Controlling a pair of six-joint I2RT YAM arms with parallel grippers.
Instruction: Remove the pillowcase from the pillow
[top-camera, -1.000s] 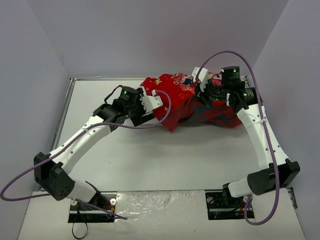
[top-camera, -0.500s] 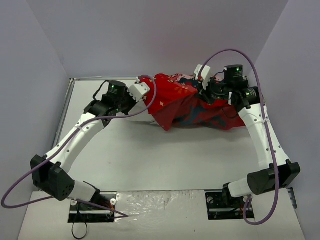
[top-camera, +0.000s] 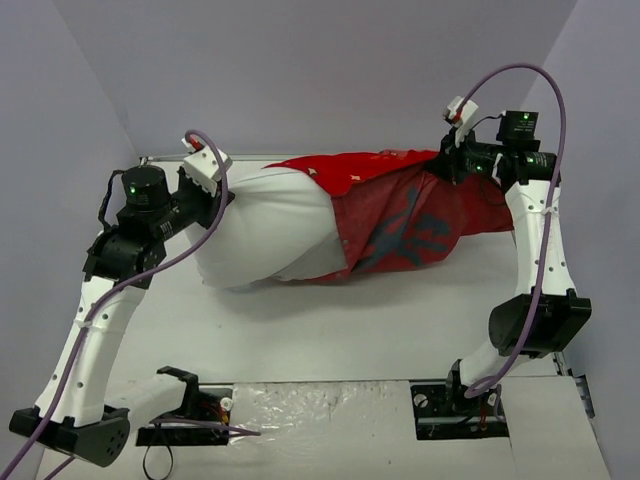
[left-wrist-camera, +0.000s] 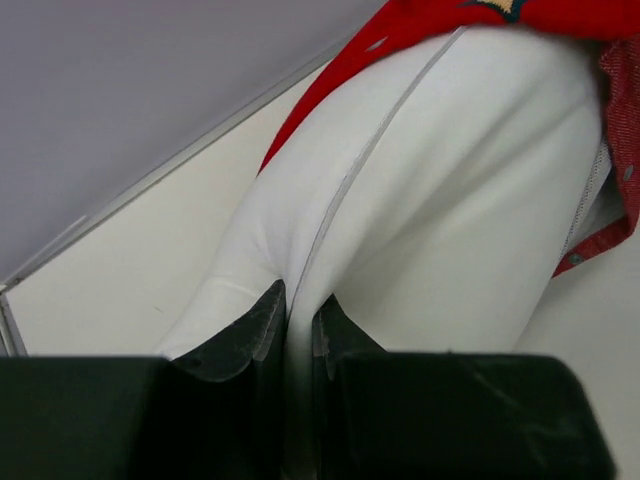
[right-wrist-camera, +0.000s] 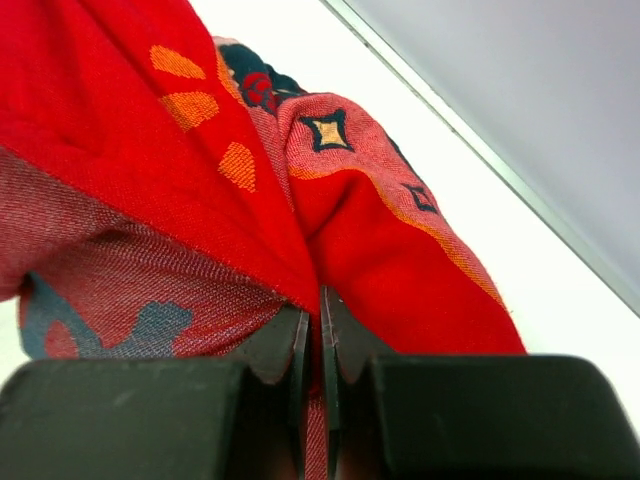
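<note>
The white pillow (top-camera: 265, 225) is held up above the table between my grippers, its left half bare. The red pillowcase (top-camera: 420, 220) covers its right half, turned partly inside out so the duller red inside shows. My left gripper (top-camera: 213, 195) is shut on the pillow's left end; in the left wrist view the white fabric (left-wrist-camera: 400, 200) is pinched along a seam between my left gripper's (left-wrist-camera: 298, 312) fingers. My right gripper (top-camera: 450, 165) is shut on the pillowcase's upper edge, and the right wrist view shows red cloth (right-wrist-camera: 200, 170) folded between my right gripper's (right-wrist-camera: 320, 315) fingers.
The white table (top-camera: 330, 320) is walled by grey panels at the back and both sides. A purple cable (top-camera: 545, 120) loops above the right arm. The arm bases and a foil-covered strip (top-camera: 300, 405) sit at the near edge.
My left gripper closed on the pillow's end and pulled it left. My right gripper moved right and up with the pillowcase, so the white pillow slid out and its left half is now bare.
</note>
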